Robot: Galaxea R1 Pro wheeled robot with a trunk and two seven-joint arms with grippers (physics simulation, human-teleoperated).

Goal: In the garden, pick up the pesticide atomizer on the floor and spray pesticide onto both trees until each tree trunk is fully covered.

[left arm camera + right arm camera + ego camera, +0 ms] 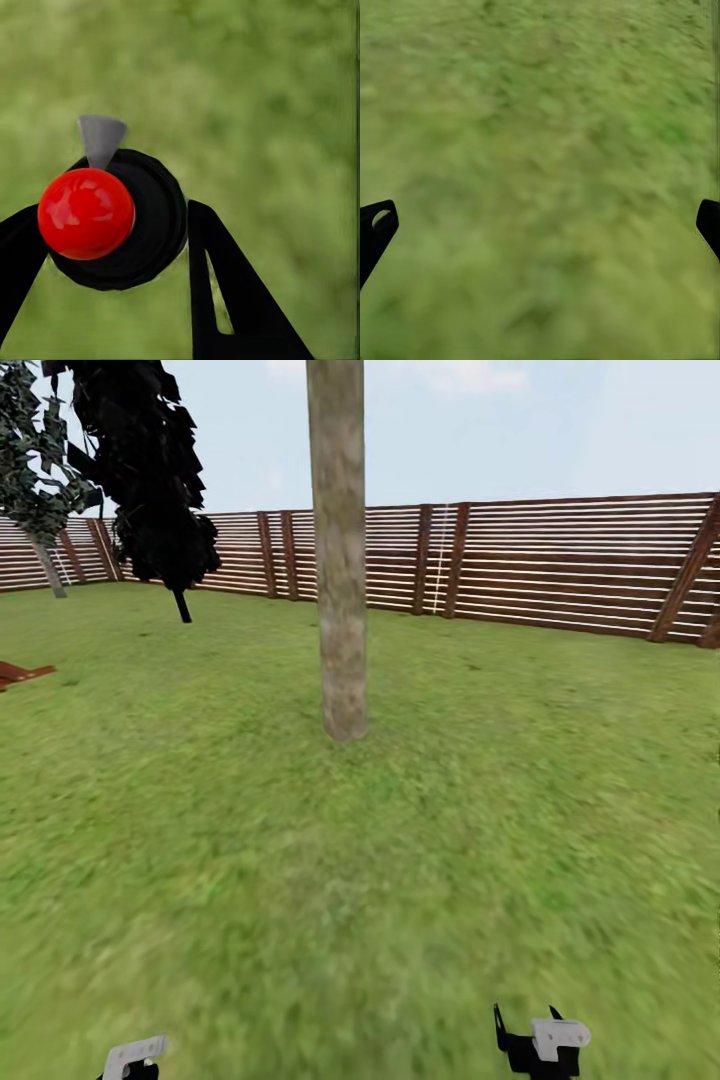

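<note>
Pesticide atomizer (pixel 112 217) clamped in left gripper (pixel 112 255), right gripper (pixel 540 225) spread empty; tree trunk (pixel 338 550) ahead, apparently unsprayed.

Open lawn (pixel 300 880) lies ahead up to the trunk (pixel 340 560), the one obstacle nearby; the fence (pixel 560 565) closes the far side.
</note>
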